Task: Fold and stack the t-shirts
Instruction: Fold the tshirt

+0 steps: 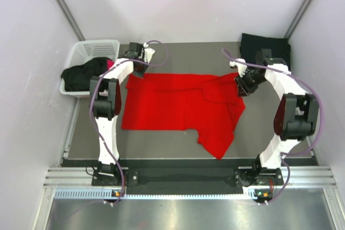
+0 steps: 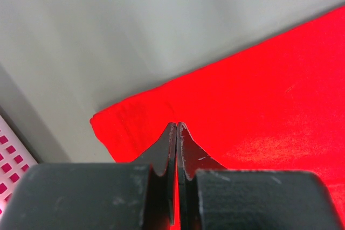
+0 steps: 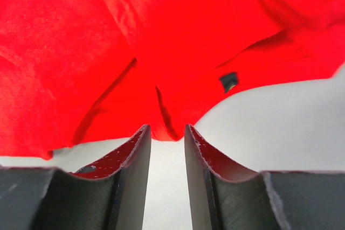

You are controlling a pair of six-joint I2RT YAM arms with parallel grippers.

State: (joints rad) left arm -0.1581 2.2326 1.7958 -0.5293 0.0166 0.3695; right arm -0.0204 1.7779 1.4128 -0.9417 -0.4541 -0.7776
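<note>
The large red t-shirt (image 1: pixel 178 103) lies spread on the grey table, with its right side rumpled and one flap hanging toward the front. My left gripper (image 1: pixel 138 69) is at the shirt's far left corner. In the left wrist view (image 2: pixel 177 125) its jaws are shut, with nothing between the pads. My right gripper (image 1: pixel 241 86) is at the shirt's far right edge. In the right wrist view (image 3: pixel 166 127) it is open, with the edge of the red t-shirt (image 3: pixel 108 41) just at its fingertips. A folded black t-shirt (image 1: pixel 264 44) lies at the back right.
The white lattice basket (image 1: pixel 97 44) stands at the back left and holds black cloth (image 1: pixel 83 74) and a bit of pink cloth (image 1: pixel 110 64). Its corner shows in the left wrist view (image 2: pixel 11 154). White walls close in the table on three sides.
</note>
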